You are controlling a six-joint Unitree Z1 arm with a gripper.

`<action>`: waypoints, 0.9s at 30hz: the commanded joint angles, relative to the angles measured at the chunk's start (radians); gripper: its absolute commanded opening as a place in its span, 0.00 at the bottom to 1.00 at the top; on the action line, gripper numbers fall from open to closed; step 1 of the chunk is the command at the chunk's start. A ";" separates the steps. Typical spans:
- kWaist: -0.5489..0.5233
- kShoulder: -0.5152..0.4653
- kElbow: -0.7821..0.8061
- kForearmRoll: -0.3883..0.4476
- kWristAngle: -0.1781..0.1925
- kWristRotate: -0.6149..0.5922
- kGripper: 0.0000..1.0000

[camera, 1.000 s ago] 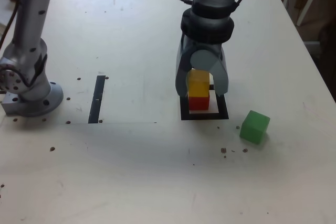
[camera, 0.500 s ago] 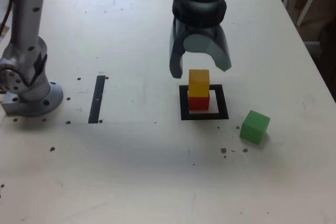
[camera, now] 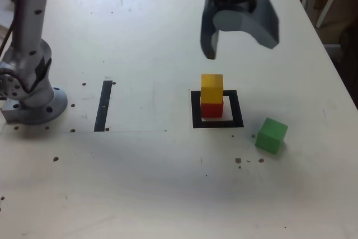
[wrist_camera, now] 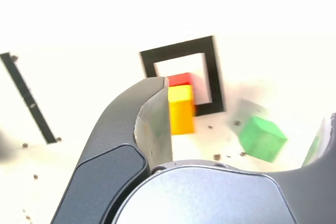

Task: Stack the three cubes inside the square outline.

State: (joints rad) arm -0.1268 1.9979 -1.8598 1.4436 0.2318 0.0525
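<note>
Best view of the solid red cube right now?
The exterior view: the red cube's front face shows beneath the yellow cube, inside the black tape square. The wrist view shows only a small red part.

So we've got a silvery-grey arm (camera: 32, 32) dotted with dark round screws, a thin dark cable beside it, a round grey base, plus chunky curved dark-grey fingers (wrist_camera: 118, 124) with paler inner faces.
</note>
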 commanded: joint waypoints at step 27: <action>-0.116 0.229 -0.243 0.045 -0.070 0.178 0.98</action>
State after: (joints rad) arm -0.2376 2.2193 -2.1048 1.4865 0.1640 0.2300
